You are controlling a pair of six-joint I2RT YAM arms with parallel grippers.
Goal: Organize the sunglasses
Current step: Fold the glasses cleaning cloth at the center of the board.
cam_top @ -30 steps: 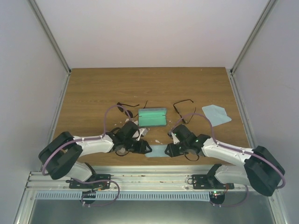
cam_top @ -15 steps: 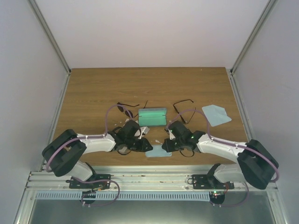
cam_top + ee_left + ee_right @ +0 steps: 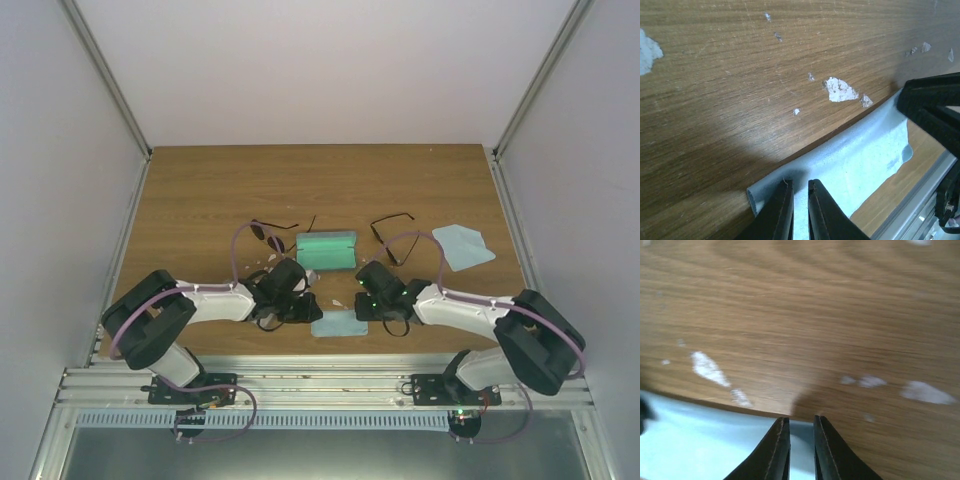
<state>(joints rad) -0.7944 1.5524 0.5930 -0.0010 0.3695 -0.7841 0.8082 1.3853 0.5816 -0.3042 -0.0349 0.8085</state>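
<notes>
Two pairs of sunglasses lie on the wooden table in the top view: one pair (image 3: 268, 233) left of an open green-lined case (image 3: 327, 250), the other pair (image 3: 392, 240) right of it. Neither pair shows in the wrist views. Both grippers are low at a light blue cloth (image 3: 338, 325) near the front edge. My left gripper (image 3: 312, 305) (image 3: 800, 184) is slightly open at the cloth (image 3: 865, 155) at its far left corner, where the edge curls up. My right gripper (image 3: 360, 300) (image 3: 799, 419) is slightly open at the cloth (image 3: 690, 440) at its far right edge.
A second light blue cloth (image 3: 462, 246) lies at the right of the table. White chipped patches (image 3: 840, 90) mark the wood beyond the cloth. The right gripper's black body (image 3: 935, 105) shows at the right of the left wrist view. A metal rail (image 3: 320, 385) runs along the near edge.
Both grippers have moved in toward the cloth's far corners and away from the bases. Their jaws have narrowed at the cloth's edge. The sunglasses and case have not moved.
</notes>
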